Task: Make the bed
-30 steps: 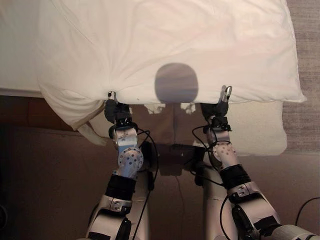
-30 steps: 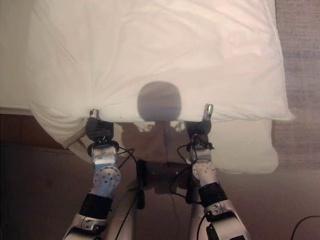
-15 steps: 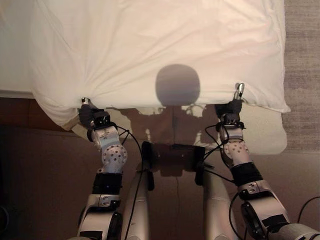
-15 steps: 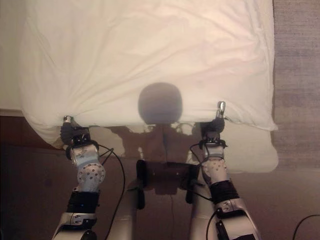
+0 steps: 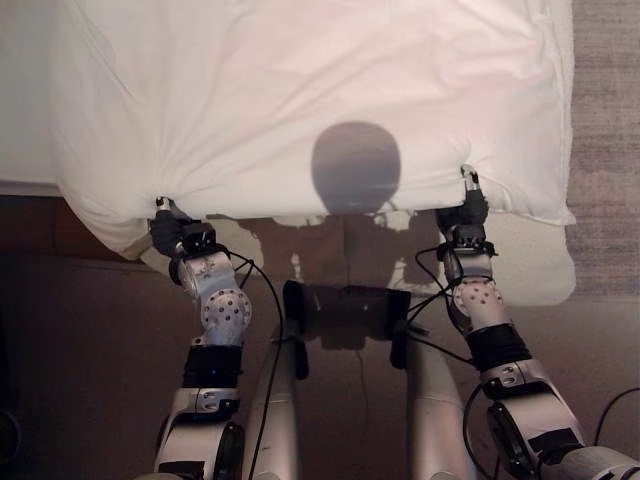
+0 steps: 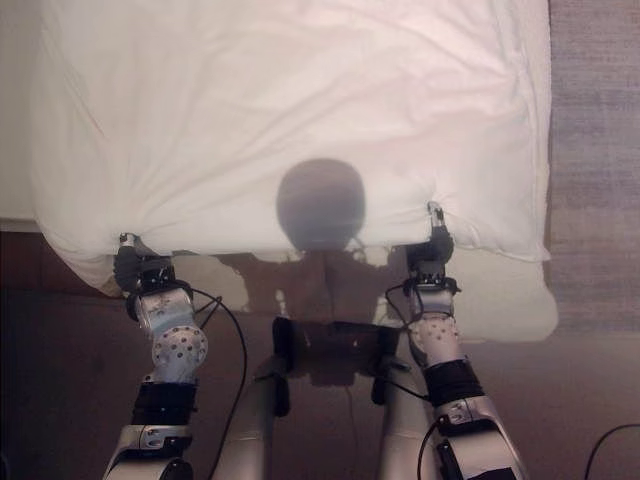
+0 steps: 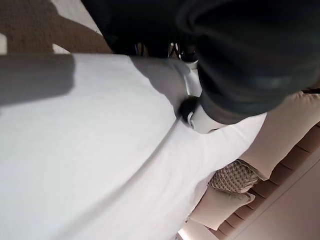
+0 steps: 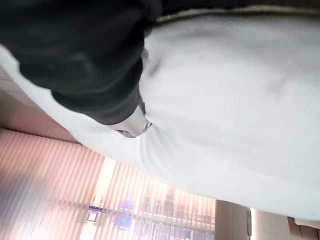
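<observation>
Left eye view: white duvet (image 5: 320, 90) lies spread over the bed (image 5: 25, 120), its near edge stopping just short of the bed's near side. Left robot hand (image 5: 172, 232) and right robot hand (image 5: 466, 208) are each clenched on that near edge, well apart, with creases fanning from both grips. Judgement: the cloth is soft, light and limp, drawn nearly straight between the holds; it should be held by pinching bunched hem near each corner, with even pull on both sides.
</observation>
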Motion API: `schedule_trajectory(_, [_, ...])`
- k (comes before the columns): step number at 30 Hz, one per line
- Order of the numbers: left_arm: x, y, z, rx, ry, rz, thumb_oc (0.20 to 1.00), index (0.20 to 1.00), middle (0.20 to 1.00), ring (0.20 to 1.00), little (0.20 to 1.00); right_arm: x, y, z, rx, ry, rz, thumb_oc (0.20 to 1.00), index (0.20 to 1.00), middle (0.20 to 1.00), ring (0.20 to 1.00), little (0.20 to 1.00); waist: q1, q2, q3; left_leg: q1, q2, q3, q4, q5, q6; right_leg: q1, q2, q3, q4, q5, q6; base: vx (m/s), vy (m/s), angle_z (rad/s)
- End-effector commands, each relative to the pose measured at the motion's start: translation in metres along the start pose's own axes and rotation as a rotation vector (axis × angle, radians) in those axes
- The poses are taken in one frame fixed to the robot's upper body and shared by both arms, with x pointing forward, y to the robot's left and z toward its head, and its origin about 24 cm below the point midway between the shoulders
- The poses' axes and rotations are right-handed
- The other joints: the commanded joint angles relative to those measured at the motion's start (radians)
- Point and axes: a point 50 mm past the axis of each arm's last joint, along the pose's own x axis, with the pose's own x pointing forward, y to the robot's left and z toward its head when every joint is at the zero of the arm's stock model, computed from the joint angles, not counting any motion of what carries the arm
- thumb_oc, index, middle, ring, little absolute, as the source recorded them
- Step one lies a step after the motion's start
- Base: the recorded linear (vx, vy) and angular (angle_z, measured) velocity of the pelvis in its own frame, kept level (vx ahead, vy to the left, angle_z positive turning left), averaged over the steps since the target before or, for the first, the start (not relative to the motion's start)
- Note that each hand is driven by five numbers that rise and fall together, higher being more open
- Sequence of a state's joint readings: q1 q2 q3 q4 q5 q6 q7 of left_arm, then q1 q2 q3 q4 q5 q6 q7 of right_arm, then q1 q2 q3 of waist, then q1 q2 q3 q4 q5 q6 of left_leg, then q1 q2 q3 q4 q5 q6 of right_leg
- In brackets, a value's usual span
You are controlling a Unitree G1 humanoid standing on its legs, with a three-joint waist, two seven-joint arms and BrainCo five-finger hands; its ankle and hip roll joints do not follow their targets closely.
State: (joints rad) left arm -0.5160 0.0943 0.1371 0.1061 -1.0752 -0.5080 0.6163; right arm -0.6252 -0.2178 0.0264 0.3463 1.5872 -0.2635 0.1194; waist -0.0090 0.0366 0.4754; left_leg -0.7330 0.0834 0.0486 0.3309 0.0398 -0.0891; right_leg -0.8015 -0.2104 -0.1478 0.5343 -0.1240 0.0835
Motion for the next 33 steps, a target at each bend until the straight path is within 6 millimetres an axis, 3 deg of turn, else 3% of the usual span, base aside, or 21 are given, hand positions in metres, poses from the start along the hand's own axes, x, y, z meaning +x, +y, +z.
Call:
schedule_trajectory(1, [0.013,0.013,0.058,0.005,-0.273,-0.016,1.000,1.000,1.000,1.000,1.000,-0.009,0.008,0.031,-0.031,-0.123,0.097,0.200,0.200,0.200,0.200,0.200,-0.008,0.032,-0.120,-0.036,-0.050,0.018,0.029,-0.049,0.062,0.010,0.062,0.019,-0.120,0.099,0.020,0.00,0.000,0.00])
schedule_trajectory(7, [0.004,0.031,0.038,-0.048,-0.144,-0.010,1.000,1.000,1.000,1.000,1.000,-0.017,0.031,0.015,0.000,-0.068,0.243,0.200,0.200,0.200,0.200,0.200,-0.012,0.030,-0.110,-0.027,-0.047,0.021,0.026,-0.055,0.062,0.015,0.064,0.022,-0.116,0.094,0.020,0.00,0.000,0.00])
schedule_trajectory(17, [-0.014,0.073,-0.027,-0.029,0.266,-0.063,1.000,1.000,1.000,1.000,1.000,-0.043,0.077,-0.016,0.090,0.052,0.542,0.200,0.200,0.200,0.200,0.200,-0.040,0.002,-0.101,-0.021,-0.041,0.035,0.031,-0.055,0.060,0.015,0.074,0.036,-0.119,0.102,0.019,0.00,0.000,0.00])
schedule_trajectory(20, [-0.016,0.071,-0.040,-0.055,0.314,-0.079,1.000,1.000,1.000,1.000,1.000,-0.048,0.089,-0.022,0.133,0.066,0.605,0.200,0.200,0.200,0.200,0.200,-0.053,-0.010,-0.103,-0.025,-0.037,0.043,0.042,-0.058,0.059,0.012,0.076,0.042,-0.116,0.105,0.018,0.00,0.000,0.00])
schedule_trajectory(26, [-0.013,0.064,-0.063,-0.071,0.389,-0.107,1.000,1.000,1.000,1.000,1.000,-0.057,0.093,-0.035,0.200,0.111,0.620,0.200,0.200,0.200,0.200,0.200,-0.077,-0.034,-0.117,-0.029,-0.028,0.051,0.050,-0.064,0.058,0.002,0.085,0.055,-0.112,0.109,0.017,0.00,0.003,-0.05])
schedule_trajectory(33, [-0.007,0.049,-0.069,-0.112,0.397,-0.181,1.000,1.000,1.000,1.000,1.000,-0.058,0.091,-0.039,0.224,0.124,0.613,0.200,0.200,0.200,0.200,0.200,-0.089,-0.047,-0.130,-0.040,-0.024,0.059,0.063,-0.070,0.056,-0.008,0.089,0.062,-0.107,0.110,0.018,0.00,0.006,-0.11])
